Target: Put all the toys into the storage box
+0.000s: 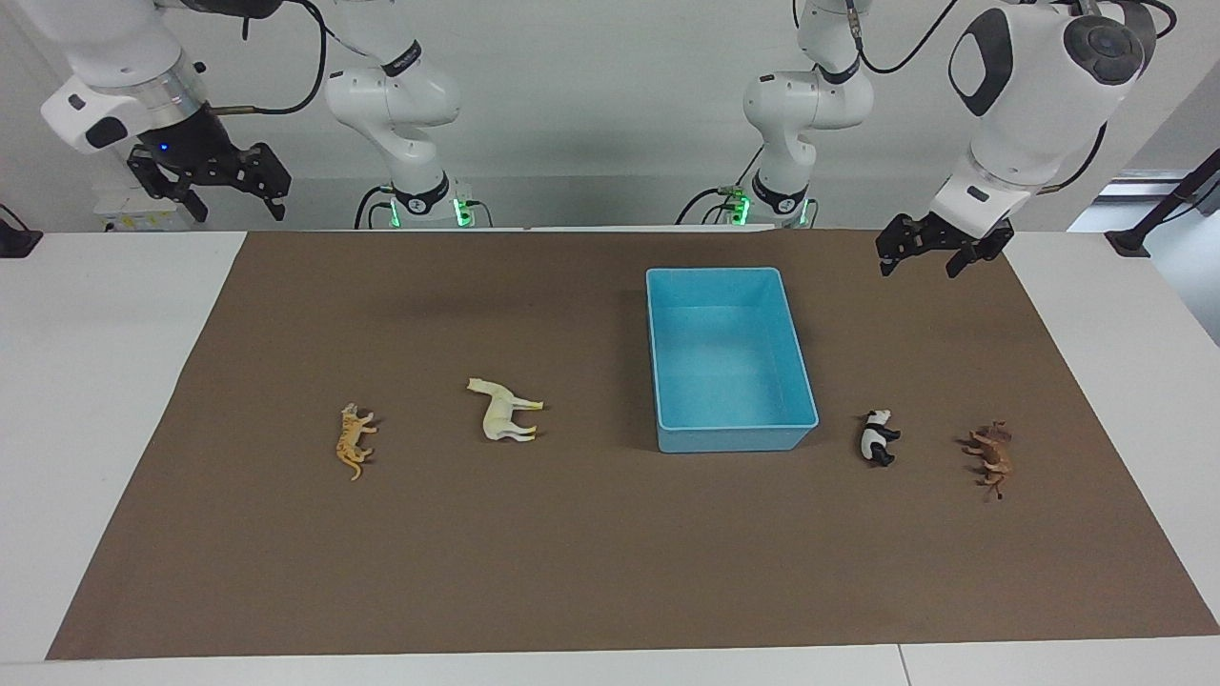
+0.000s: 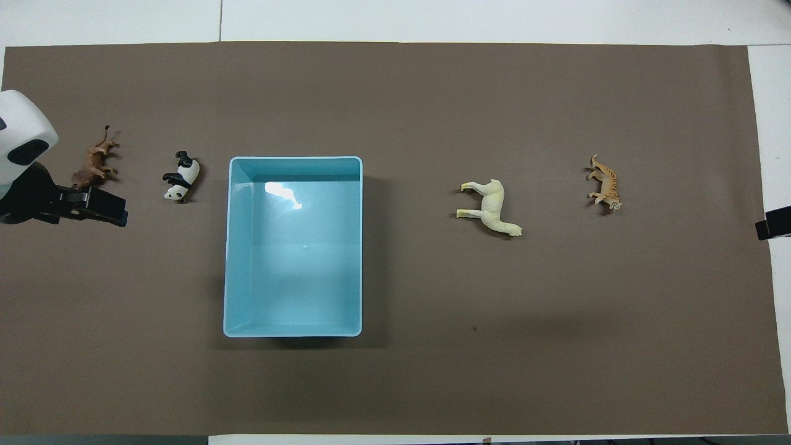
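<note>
Right, nothing is in the blue storage box (image 1: 730, 429) (image 2: 294, 334); it sits on the brown mat (image 1: 591, 572) (image 2: 432, 383), toward the left arm's end of the table, long side running away from the robots.

All four toys lie on their sides on the mat, in a loose row level with the end of the box farthest from the robots. The panda (image 1: 878, 436) (image 2: 180, 177) lies near the box, on the side toward the left arm's end. The lion (image 1: 991, 458) (image 2: 94, 165) is further out that way, well apart from the box. The horse (image 1: 503, 411) (image 2: 490, 207) lies on the box's other side, toward the right arm's end, a clear gap between them. The tiger (image 1: 354, 441) (image 2: 605, 183) is further out still.

The left gripper (image 1: 932, 254) (image 2: 93, 207) hangs in the air over the mat near the left arm's end, fingers apart, holding nothing. From above it overlaps the lion's head end, but it is up off the table, not touching.

The right gripper (image 1: 232, 195) is raised near the middle of the mat's right-arm end, fingers spread, holding nothing. In the overhead view only a dark bit of it shows at the edge.
</note>
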Robot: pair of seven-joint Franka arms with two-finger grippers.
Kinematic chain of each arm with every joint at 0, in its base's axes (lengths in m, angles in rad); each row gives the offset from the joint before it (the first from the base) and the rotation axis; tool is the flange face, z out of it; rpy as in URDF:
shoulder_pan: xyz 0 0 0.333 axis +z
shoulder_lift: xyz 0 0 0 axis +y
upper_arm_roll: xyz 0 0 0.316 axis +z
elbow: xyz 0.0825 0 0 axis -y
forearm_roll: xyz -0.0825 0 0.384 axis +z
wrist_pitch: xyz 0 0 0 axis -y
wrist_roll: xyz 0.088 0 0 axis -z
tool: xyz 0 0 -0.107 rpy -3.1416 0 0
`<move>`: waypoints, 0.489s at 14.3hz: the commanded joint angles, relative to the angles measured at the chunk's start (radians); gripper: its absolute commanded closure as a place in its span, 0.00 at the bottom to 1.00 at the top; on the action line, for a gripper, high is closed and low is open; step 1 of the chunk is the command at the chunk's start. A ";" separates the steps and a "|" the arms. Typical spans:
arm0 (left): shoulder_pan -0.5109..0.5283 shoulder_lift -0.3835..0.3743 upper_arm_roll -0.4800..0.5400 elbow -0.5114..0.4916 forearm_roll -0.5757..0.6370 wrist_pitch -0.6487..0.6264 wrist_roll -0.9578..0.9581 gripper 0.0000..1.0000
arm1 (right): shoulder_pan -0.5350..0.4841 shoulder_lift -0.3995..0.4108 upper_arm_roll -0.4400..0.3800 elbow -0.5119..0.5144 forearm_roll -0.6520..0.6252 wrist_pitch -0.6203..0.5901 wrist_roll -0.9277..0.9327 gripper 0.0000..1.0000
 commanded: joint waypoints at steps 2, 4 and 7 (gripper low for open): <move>0.014 -0.011 -0.005 -0.004 0.005 0.006 0.000 0.00 | -0.009 -0.019 0.004 -0.021 0.002 -0.003 -0.022 0.00; 0.014 -0.010 -0.005 0.000 0.005 0.004 0.000 0.00 | -0.010 -0.019 0.004 -0.019 0.002 -0.006 -0.020 0.00; 0.012 -0.013 -0.005 -0.003 0.005 0.000 0.002 0.00 | -0.006 -0.024 0.003 -0.019 -0.001 -0.011 -0.032 0.00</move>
